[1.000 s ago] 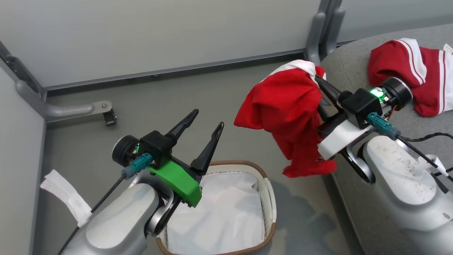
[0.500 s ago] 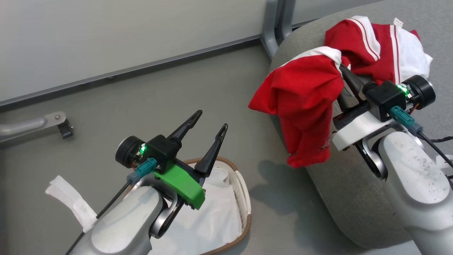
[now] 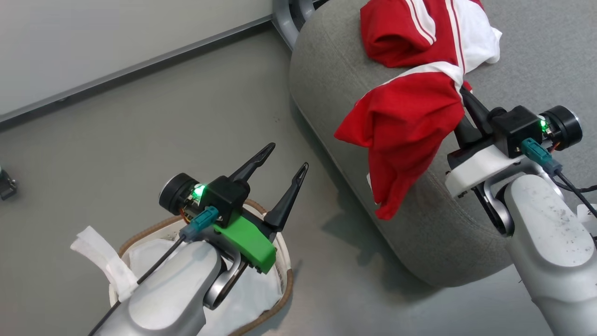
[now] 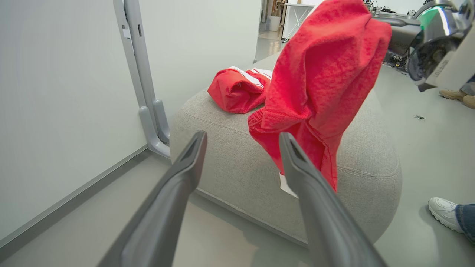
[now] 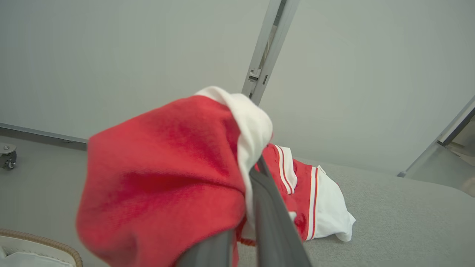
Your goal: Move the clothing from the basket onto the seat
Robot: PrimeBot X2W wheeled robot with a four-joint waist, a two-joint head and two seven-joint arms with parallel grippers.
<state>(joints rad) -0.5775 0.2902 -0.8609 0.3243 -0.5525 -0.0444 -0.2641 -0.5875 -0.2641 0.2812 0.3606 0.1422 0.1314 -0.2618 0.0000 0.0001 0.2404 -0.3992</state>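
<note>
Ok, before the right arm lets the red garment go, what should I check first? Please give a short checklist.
1. Right tool shut on hanging garment: ok.
2. Hanging garment fully above the seat: not ok, its lower end hangs beside the seat's edge.
3. Striped garment lying on the seat: ok.
4. Left tool open, holding nothing: ok.
5. Basket free of red clothing: cannot tell, the left arm hides part.

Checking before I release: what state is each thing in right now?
Right gripper: shut on the red garment.
Red garment: held up, hanging over the seat's edge.
Striped garment: crumpled, lying on the seat.
Left gripper: open, empty, above the basket.
Basket: upright on floor; visible part shows only liner.
</note>
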